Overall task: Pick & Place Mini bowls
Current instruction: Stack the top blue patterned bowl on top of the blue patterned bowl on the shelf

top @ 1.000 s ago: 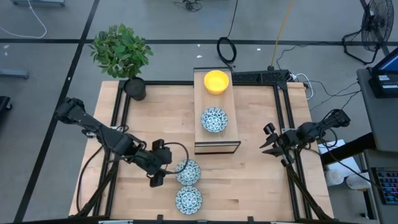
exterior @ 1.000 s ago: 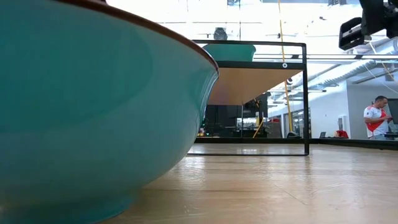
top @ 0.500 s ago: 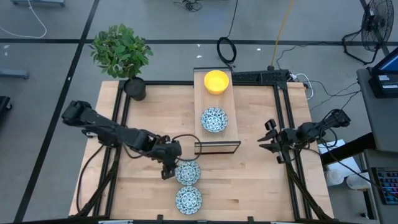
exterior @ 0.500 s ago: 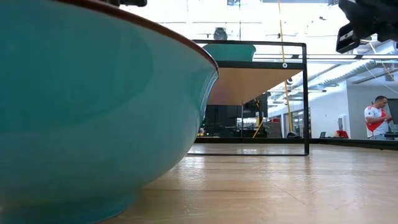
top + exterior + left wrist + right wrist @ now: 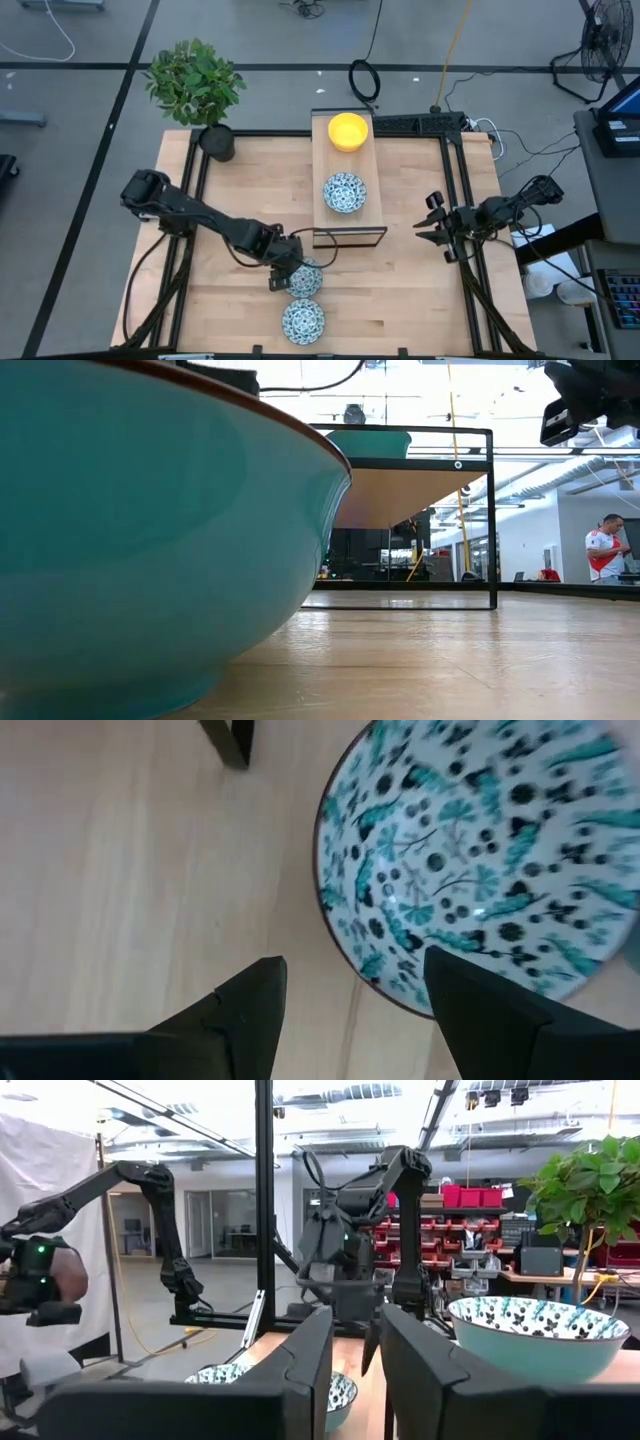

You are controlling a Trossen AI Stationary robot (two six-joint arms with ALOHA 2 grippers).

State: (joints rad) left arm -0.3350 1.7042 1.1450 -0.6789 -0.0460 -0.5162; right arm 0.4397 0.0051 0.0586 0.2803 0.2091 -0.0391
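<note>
Two floral mini bowls stand on their bases on the table: one [image 5: 308,280] under my left gripper [image 5: 283,277], one [image 5: 302,321] closer to the near edge, which fills the low view's left [image 5: 150,540]. A third floral bowl [image 5: 344,192] and a yellow bowl [image 5: 347,131] sit on the raised shelf [image 5: 350,238]. In the left wrist view my open left gripper [image 5: 355,963] hovers over the bowl's [image 5: 480,850] left rim, one finger above the inside, one outside. My right gripper [image 5: 425,228] [image 5: 357,1330] waits, open, at the table's right edge.
A potted plant [image 5: 195,80] in a dark pot [image 5: 217,142] stands at the far left corner. The shelf's black frame [image 5: 228,740] lies just beyond the left gripper. Bare wood spreads right of the bowls. A person [image 5: 603,550] stands in the room behind.
My left arm has stretched out and carried its gripper toward the table's right, from beside the floral bowl to over its left rim. The bowls have stayed where they were.
</note>
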